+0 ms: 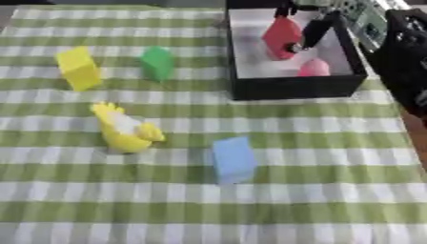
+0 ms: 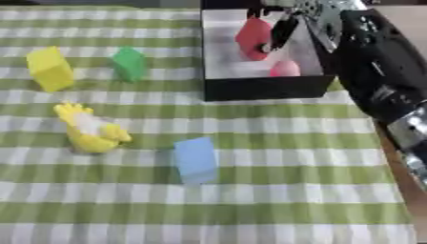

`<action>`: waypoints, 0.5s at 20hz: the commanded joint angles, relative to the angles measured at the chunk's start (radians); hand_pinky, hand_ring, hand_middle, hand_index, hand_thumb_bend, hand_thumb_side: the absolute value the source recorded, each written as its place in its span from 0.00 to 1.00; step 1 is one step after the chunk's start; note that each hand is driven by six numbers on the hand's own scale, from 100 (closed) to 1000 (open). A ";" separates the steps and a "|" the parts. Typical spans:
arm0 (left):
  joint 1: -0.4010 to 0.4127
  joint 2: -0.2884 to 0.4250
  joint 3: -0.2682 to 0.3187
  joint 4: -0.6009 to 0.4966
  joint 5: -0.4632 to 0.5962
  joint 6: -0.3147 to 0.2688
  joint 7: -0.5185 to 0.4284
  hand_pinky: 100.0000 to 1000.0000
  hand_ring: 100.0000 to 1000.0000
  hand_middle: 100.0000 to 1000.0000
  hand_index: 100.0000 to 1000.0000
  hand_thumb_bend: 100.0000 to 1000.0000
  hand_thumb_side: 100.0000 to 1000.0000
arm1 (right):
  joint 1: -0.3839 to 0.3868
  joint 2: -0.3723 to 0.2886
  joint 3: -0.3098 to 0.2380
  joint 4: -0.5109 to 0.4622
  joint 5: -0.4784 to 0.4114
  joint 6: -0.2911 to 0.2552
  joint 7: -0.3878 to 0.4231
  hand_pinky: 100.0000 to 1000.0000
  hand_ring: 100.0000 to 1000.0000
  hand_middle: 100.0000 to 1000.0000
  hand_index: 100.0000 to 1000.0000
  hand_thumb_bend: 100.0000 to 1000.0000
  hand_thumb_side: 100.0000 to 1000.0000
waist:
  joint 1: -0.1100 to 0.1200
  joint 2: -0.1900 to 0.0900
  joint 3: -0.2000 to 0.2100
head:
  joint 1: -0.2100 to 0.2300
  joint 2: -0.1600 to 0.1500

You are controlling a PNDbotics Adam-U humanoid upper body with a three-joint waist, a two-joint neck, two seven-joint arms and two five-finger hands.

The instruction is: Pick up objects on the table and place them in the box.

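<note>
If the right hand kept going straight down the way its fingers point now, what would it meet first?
Probably the white floor of the box. The right hand hangs over the box interior, fingers down, pinching the red block, which would likely touch first. The pink object lies nearer the front wall; depth is unclear.

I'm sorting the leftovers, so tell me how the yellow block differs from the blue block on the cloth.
The yellow block lies at the far left near the green block; the blue block lies nearer the camera, about mid-table, alone. Yellow looks slightly tilted, blue more upright. Both are boxy, rest on the checked cloth, outside the box.
</note>
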 commanded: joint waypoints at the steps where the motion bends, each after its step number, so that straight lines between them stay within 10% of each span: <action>1: -0.009 0.031 0.003 -0.018 -0.002 0.000 -0.002 0.68 0.72 0.76 0.83 0.23 0.57 | -0.027 -0.014 -0.019 -0.002 0.021 -0.024 0.018 0.90 0.89 0.86 0.92 0.39 0.23 | -0.010 0.002 -0.002 | 0.002 -0.010; 10: -0.003 0.032 0.005 -0.017 -0.002 -0.001 0.000 0.68 0.72 0.76 0.83 0.23 0.57 | -0.037 -0.032 -0.035 -0.067 -0.027 -0.027 0.042 0.92 0.88 0.86 0.92 0.33 0.00 | -0.006 -0.005 -0.011 | 0.010 -0.003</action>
